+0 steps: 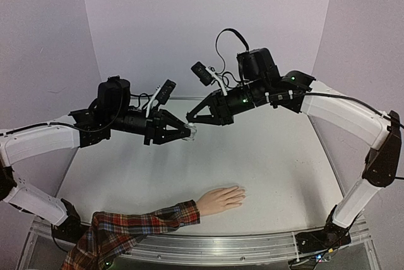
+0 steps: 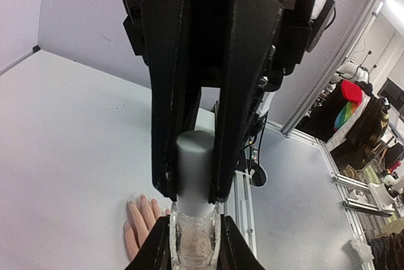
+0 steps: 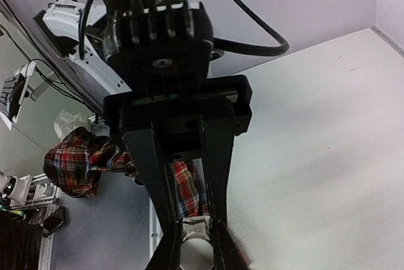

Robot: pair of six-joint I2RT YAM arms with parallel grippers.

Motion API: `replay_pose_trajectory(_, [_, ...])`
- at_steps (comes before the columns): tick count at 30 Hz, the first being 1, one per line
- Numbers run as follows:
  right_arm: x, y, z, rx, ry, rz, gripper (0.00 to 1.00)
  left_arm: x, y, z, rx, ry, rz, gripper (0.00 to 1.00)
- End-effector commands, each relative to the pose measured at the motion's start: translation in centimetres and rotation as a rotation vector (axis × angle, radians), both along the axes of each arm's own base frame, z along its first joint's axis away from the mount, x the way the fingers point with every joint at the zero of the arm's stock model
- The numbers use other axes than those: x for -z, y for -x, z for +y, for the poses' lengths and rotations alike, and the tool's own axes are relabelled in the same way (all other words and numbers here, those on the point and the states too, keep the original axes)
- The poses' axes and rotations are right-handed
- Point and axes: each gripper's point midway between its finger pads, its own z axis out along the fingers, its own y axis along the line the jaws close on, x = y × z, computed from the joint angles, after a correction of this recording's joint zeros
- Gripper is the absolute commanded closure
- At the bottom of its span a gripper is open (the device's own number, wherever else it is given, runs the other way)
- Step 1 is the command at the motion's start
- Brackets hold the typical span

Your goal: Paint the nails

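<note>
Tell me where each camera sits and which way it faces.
Top external: above and behind the arm bases, looking down on the table; both arms show, meeting mid-air.
Left wrist: on the left arm, looking along the left jaws, shut on the bottle, toward the right jaws, shut on its white cap.
Right wrist: on the right arm, looking back along the right jaws at the left jaws.
Shared: top and left wrist both show the mannequin hand.
</note>
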Motion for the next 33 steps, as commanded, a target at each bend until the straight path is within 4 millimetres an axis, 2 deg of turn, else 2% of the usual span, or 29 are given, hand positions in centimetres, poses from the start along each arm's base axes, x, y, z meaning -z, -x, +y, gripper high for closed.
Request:
replay_pose_trajectory(1, [3.8, 2.0, 1.2, -0.055, 0.089, 0.050, 1.00, -6.3, -3.5, -0.3, -0.128, 0.090, -0.134, 1.00])
replay_pose_trajectory(4, [5.2, 1.2, 1.9, -0.006, 0.126, 0.091, 1.00, -6.5, -6.0, -0.2, -0.256, 0.066, -0.201, 1.00])
replay_pose_trajectory(8, [7.0, -2.1, 2.8, 0.181, 0.192, 0.135, 1.00, -6.7, -9.9, 1.5, -0.511, 0.077, -0.336, 1.00])
replay_pose_trajectory(11, [8.1, -5.6, 3.3, 0.424, 0.235, 0.156, 1.00, -6.4, -12.2, 2.9, -0.695, 0.097, -0.486, 1.00])
replay_pose_trajectory(13, [8.4, -8.0, 3.6, 0.623, 0.244, 0.176, 1.00, -6.5, -13.0, 3.2, -0.790, 0.137, -0.590, 1.00])
replay_pose_trajectory(15, [9.0, -10.1, 2.8, 0.836, 0.263, 0.193, 1.00, -5.5, -14.7, 2.9, -0.870, 0.108, -0.638, 1.00])
replay_pose_trajectory(17, [9.3, -11.1, 2.7, 0.944, 0.312, 0.168, 1.00, -5.2, -16.3, 2.8, -0.939, 0.089, -0.649, 1.00])
replay_pose_trajectory(19, [9.0, -11.7, 2.7, 1.025, 0.328, 0.137, 1.00, -4.5, -17.1, 2.1, -0.949, 0.068, -0.647, 1.00])
replay_pose_trajectory(24, [8.1, -12.0, 2.6, 1.064, 0.320, 0.103, 1.00, -3.6, -16.7, 1.1, -0.918, 0.079, -0.593, 1.00])
replay_pose_trajectory(26, [7.6, -12.0, 2.3, 1.061, 0.315, 0.095, 0.92, -3.0, -16.3, 1.1, -0.902, 0.076, -0.566, 1.00])
replay_pose_trajectory(29, [6.1, -11.8, 1.7, 1.031, 0.293, 0.105, 0.71, -1.7, -15.5, 1.2, -0.875, 0.066, -0.496, 1.00])
replay_pose_trajectory(33, [3.4, -11.2, -0.2, 0.968, 0.261, 0.087, 0.43, 1.0, -14.4, 1.7, -0.834, 0.006, -0.410, 1.00])
